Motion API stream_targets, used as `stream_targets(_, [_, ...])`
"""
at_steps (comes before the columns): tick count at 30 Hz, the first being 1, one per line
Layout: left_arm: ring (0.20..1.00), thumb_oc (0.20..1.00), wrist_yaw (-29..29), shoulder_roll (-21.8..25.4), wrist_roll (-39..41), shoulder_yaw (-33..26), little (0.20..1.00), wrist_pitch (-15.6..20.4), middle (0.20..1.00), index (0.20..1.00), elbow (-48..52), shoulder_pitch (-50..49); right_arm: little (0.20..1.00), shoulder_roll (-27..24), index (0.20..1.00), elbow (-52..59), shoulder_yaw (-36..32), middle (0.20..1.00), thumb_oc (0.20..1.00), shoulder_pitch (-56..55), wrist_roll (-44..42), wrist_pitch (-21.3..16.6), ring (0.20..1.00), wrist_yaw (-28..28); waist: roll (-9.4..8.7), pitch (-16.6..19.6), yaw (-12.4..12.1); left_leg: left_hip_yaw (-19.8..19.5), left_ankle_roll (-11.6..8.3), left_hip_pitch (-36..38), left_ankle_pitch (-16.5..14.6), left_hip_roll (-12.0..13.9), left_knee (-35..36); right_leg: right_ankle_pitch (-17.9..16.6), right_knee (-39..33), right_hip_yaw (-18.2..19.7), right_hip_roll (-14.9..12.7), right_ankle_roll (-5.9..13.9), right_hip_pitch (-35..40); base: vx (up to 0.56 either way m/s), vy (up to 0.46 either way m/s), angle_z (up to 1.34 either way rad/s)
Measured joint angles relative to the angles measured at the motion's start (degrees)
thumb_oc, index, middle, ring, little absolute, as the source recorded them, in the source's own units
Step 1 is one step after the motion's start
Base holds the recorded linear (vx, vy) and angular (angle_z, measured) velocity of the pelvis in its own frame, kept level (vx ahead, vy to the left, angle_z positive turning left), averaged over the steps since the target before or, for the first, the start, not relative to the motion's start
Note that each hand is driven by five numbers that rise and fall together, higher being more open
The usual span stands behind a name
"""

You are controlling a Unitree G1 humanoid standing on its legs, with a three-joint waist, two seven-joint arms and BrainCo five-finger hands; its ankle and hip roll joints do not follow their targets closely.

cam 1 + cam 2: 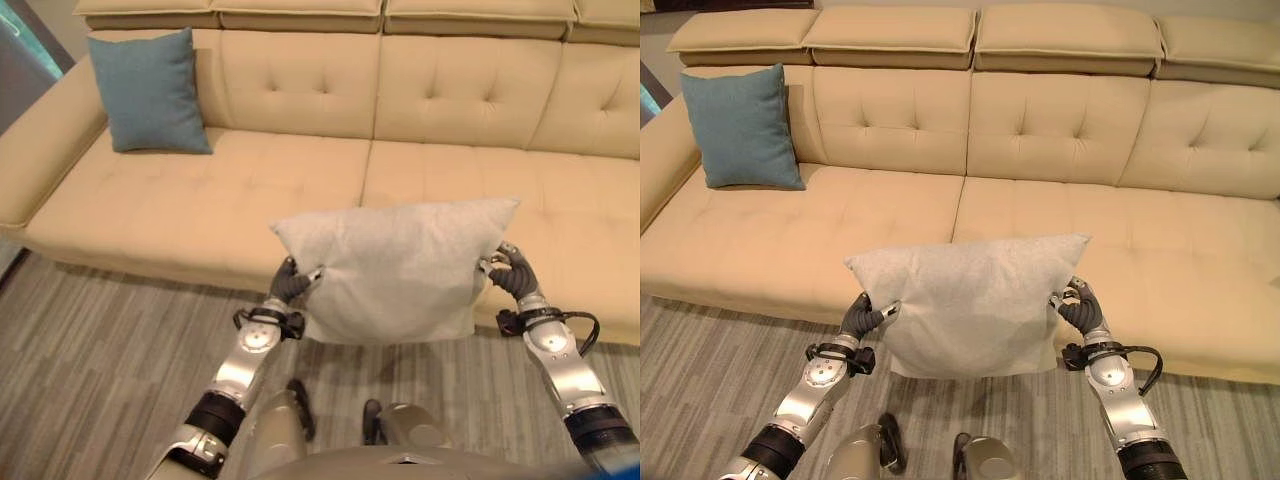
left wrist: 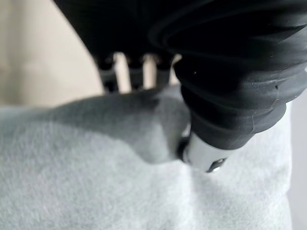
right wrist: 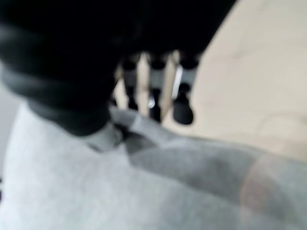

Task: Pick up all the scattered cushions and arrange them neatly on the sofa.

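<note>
A light grey cushion (image 1: 970,305) hangs in the air between both sets of fingers, its long axis running side to side, broad face toward the robot. The left hand (image 1: 866,316) has its fingers curled into one side edge; the right hand (image 1: 1077,305) pinches the other. Past the fingers lies the beige sofa (image 1: 1120,230); a teal cushion (image 1: 740,127) leans upright far off beyond the left fingers

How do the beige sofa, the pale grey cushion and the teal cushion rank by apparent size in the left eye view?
1. Beige tufted sofa, largest by far.
2. Pale grey cushion, held nearer the camera.
3. Teal cushion, farther back, so its true size may match the grey one's.
</note>
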State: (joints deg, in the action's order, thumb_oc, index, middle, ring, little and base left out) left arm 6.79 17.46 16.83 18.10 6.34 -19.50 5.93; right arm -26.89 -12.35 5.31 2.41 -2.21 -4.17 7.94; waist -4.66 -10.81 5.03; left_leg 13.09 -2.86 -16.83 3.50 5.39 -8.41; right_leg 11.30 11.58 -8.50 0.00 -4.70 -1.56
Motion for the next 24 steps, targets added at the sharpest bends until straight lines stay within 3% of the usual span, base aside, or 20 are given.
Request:
stream_targets(3, [0.2,0.2,0.0,0.7,0.0,-0.1,0.2,-0.1,0.2,0.2,-0.2,-1.5,0.2,0.6,0.2,0.0,0.4,0.2,0.2,-0.2,0.0,0.0,0.2,-0.3,0.19,0.1,-0.1,-1.1,0.74,0.1,0.5,-0.6,3.2,-0.6,-3.6,0.2,1.9,0.19,4.6,0.33,0.074,-0.27])
stream_targets(7, [0.2,0.2,-0.2,0.8,0.0,-0.4,0.2,-0.2,0.2,0.2,-0.1,-2.8,0.2,0.9,0.2,0.1,0.9,0.2,0.2,-0.3,0.1,0.0,0.2,-1.1,2.03,1.4,0.2,-0.8,1.86,1.5,1.2,-2.4,2.0,-0.2,-5.9,4.6,2.5,0.85,6.5,0.29,0.128,-0.58])
stream_targets(9, [0.2,0.2,-0.5,0.3,0.0,-0.1,0.2,-0.6,0.2,0.2,-0.1,-3.0,0.2,0.4,0.2,0.0,0.9,0.2,0.2,-1.2,0.2,0.2,0.2,-1.1,4.17,2.5,1.1,-0.3,6.25,5.8,3.5,-2.5,5.3,1.3,-5.3,5.6,3.4,3.2,7.0,0.28,0.178,-0.46])
stream_targets(10, [0.2,0.2,-0.5,0.4,0.0,-0.1,0.2,-0.8,0.2,0.2,-0.1,-2.8,0.2,0.9,0.2,0.0,0.9,0.2,0.2,-1.6,0.2,0.4,0.2,-1.1,3.46,2.5,1.6,0.4,6.93,6.8,3.4,-3.3,6.4,2.3,-3.8,5.9,2.5,4.66,6.9,0.3,0.234,-0.35])
stream_targets(11, [0.2,0.2,-0.5,0.3,0.0,-0.1,0.2,-0.9,0.2,0.2,-0.1,-2.8,0.2,1.0,0.2,0.0,1.1,0.2,0.2,-1.6,0.3,0.4,0.2,-1.1,3.35,2.5,1.3,1.6,7.65,8.2,2.6,-3.9,7.3,3.4,2.5,6.1,1.5,6.68,4.2,0.16,0.172,-0.5])
stream_targets(12, [0.2,0.2,-0.5,0.5,0.0,-0.2,0.2,-1.0,0.2,0.2,-0.1,-2.8,0.2,1.0,0.2,0.0,1.6,0.2,0.2,-1.2,0.3,0.4,0.2,-1.1,3.46,2.4,0.9,2.9,7.96,9.8,2.2,-4.1,8.5,4.7,13.8,5.9,0.2,8.02,-1.2,0.13,0.155,-0.64])
stream_targets(13, [0.2,0.2,-0.5,0.8,0.0,-0.2,0.2,-1.0,0.2,0.2,-0.1,-2.8,0.2,1.0,0.2,0.4,2.0,0.2,0.2,-1.5,0.3,0.3,0.2,-1.2,3.1,2.6,0.7,3.1,7.98,10.7,2.1,-5.0,8.9,6.3,20.2,5.5,-1.7,10.21,-4.3,0.12,0.145,-0.42])
stream_targets(14, [0.2,0.2,-0.5,1.2,0.0,-0.2,0.2,-1.0,0.2,0.2,0.0,-2.8,0.2,0.9,0.2,1.1,2.0,0.2,0.2,-1.8,0.3,0.3,0.2,-1.3,2.77,2.8,0.9,3.3,8.29,11.3,1.9,-6.0,9.2,6.8,23.4,5.6,-3.8,10.97,-6.2,0.12,0.139,-0.19])
stream_targets(15, [0.2,0.2,-0.5,1.4,0.0,-1.2,0.2,-1.0,0.2,0.2,0.0,-2.5,0.2,1.3,0.2,2.0,2.4,0.2,0.2,-1.5,0.3,0.3,0.2,-1.6,2.54,2.6,1.2,4.3,10.16,11.8,0.5,-7.1,9.2,6.1,27.5,6.0,-7.3,12.99,-10.0,0.21,0.164,-0.21])
stream_targets(17, [0.2,0.2,-0.3,1.5,0.0,-2.8,0.2,-1.0,0.2,0.2,0.0,-2.5,0.2,1.6,0.2,2.0,3.8,0.2,0.2,-0.4,0.4,0.3,0.2,-1.8,2.8,2.4,0.8,5.5,11.71,12.1,-0.9,-7.6,9.3,5.3,31.1,6.1,-9.9,14.4,-14.7,0.2,0.113,-0.44])
stream_targets(18, [0.2,0.2,0.0,1.5,0.0,-3.8,0.2,-1.0,0.2,0.2,0.0,-2.5,0.2,1.5,0.2,2.1,4.4,0.2,0.2,0.1,0.5,0.4,0.2,-2.4,3.54,1.5,0.3,5.7,12.18,13.4,-1.7,-7.4,9.8,5.6,29.9,4.8,-10.9,13.84,-17.4,0.15,0.045,-0.43])
stream_targets(20, [0.2,0.2,0.0,1.8,0.0,-4.3,0.2,-1.0,0.2,0.2,0.1,-2.4,0.2,1.4,0.2,2.1,4.5,0.2,0.2,-0.2,0.8,0.4,0.2,-2.9,3.93,1.1,0.7,5.8,11.93,14.2,-1.8,-7.2,10.4,4.6,24.0,4.5,-10.3,13.48,-18.2,0.18,0.043,-0.02])
stream_targets(22, [0.2,0.2,-0.1,2.0,0.0,-5.0,0.2,-0.5,0.2,0.2,0.2,-2.3,0.2,1.5,0.2,2.2,4.6,0.2,0.2,0.3,0.8,0.3,0.2,-3.2,3.15,0.3,0.8,6.3,11.41,14.7,-2.5,-7.2,10.2,1.3,17.0,4.0,-9.4,12.89,-20.7,0.32,-0.017,0.01])
stream_targets(24, [0.2,0.2,-0.1,1.5,0.0,-4.9,0.2,-0.6,0.2,0.2,0.0,-2.3,0.2,1.4,0.2,2.2,4.4,0.2,0.2,0.4,0.8,0.3,0.2,-3.1,2.73,0.0,0.9,5.8,10.48,13.8,-3.5,-7.3,9.8,-2.5,7.1,1.8,-9.0,13.85,-22.3,0.33,-0.035,0.13])
